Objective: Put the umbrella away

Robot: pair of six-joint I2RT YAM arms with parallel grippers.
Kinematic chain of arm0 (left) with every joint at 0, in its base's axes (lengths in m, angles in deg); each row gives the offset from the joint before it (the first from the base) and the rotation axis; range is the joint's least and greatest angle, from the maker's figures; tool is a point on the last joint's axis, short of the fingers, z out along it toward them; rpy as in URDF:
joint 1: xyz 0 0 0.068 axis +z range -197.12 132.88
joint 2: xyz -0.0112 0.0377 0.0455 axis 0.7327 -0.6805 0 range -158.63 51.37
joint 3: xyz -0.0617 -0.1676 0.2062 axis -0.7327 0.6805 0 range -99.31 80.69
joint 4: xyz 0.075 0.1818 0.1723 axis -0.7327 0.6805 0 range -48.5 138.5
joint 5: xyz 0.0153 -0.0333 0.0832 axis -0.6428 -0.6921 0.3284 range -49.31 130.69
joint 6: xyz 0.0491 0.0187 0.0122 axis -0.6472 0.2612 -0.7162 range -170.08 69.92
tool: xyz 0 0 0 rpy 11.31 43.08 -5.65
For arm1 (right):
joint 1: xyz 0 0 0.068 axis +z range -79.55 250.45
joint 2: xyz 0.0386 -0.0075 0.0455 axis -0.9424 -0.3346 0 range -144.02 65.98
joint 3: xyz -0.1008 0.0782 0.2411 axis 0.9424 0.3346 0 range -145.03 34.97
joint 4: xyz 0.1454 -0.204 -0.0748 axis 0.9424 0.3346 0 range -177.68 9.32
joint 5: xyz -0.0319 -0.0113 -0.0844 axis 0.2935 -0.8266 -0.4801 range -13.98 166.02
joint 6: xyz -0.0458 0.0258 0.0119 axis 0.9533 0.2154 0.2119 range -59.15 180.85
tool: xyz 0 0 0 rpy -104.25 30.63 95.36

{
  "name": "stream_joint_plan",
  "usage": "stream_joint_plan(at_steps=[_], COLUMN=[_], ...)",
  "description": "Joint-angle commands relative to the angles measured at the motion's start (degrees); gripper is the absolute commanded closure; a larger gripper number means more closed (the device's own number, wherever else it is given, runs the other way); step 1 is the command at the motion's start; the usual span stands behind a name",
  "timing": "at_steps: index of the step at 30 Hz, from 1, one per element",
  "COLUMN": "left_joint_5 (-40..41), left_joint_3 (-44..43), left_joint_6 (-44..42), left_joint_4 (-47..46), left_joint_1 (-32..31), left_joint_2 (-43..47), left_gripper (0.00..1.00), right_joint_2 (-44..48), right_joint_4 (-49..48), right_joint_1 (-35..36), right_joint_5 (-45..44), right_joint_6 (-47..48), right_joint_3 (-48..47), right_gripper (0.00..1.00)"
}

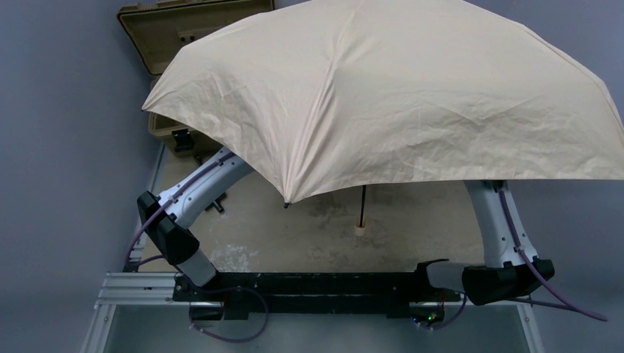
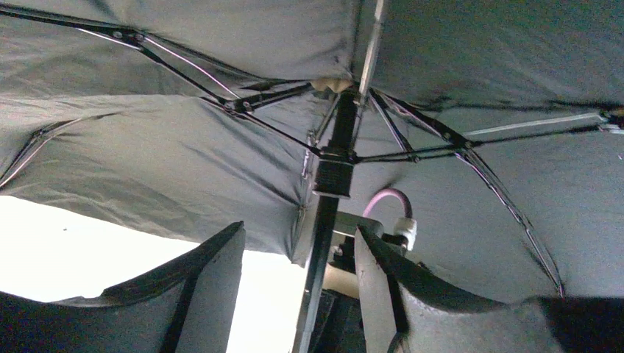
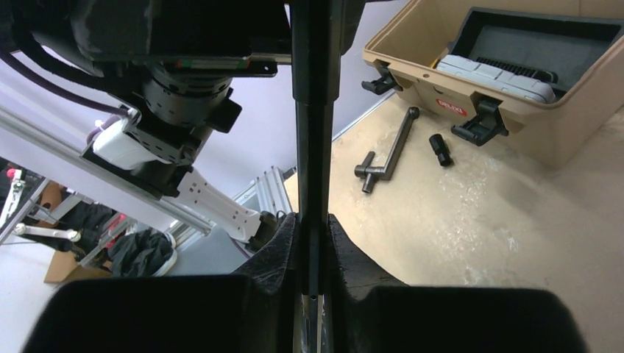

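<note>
Grey-blue walls close in a sandy, scuffed table [image 1: 412,228], and much of it is roofed over by the umbrella [image 1: 383,95]. It stands fully open, its beige canopy held up above the middle and far side of the table and spreading past the right edge. The dark shaft [image 3: 313,110] runs down from under the cloth, and the pale handle [image 1: 361,229] hangs low over the table's middle; whether it touches the top, I cannot tell.

The right gripper [image 3: 310,220] is clamped on the shaft, both fingers pressed tight against it. The left gripper [image 2: 300,228] has its fingers apart on either side of the shaft, just below the black runner [image 2: 332,176], where the thin ribs [image 2: 184,70] fan out; it holds nothing.

To my eye the umbrella is light but awkward. The cloth is soft and will catch air and sag, while the ribs are thin and springy and look easy to bend. The shaft and handle are the only stiff parts worth gripping. The runner is probably the piece to draw down so the canopy can collapse.

At the far left corner sits an open tan case [image 3: 427,81], partly under the canopy. A dark crank tool [image 3: 386,158] and a small black piece [image 3: 439,149] lie on the table before it.
</note>
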Motion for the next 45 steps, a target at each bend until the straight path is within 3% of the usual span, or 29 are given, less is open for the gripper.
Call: stream_joint_plan(at_steps=[1, 5, 10, 14, 28, 42, 45], left_joint_5=[-6.1, -8.6, -13.3, -15.6, -21.3, -23.7, -24.4], left_joint_3=[2.6, 7.6, 7.2, 5.7, 3.4, 2.6, 2.8], left_joint_6=[-1.9, -1.9, -3.5, -3.1, -2.0, -4.1, -3.5], left_joint_4=[-7.6, -11.1, -9.6, -9.3, -8.6, -2.3, -2.2], left_joint_1=[0.3, 0.3, 0.3, 0.3, -0.1, -0.6, -0.8], left_joint_2=[1.8, 3.6, 3.7, 2.4, 0.2, 0.8, 0.6], left_gripper=[0.47, 0.48, 0.48, 0.58, 0.71, 0.72, 0.8], right_joint_2=[0.5, 0.7, 1.2, 1.8, 1.1, 0.8, 0.9], right_joint_4=[-1.5, -2.3, -4.2, -8.9, -7.3, -5.9, -6.0], right_joint_1=[-0.2, -0.2, -0.2, -0.1, -0.1, -0.1, -0.1], right_joint_5=[-1.8, -0.3, 2.0, 5.0, 4.2, 3.7, 3.6], right_joint_6=[2.1, 1.2, -0.9, -5.0, -2.8, -0.8, -0.8], right_joint_3=[-3.6, -3.8, -3.5, -1.3, -1.8, -2.9, -2.8], right_gripper=[1.0, 1.0, 1.0, 1.0, 1.0, 1.0, 1.0])
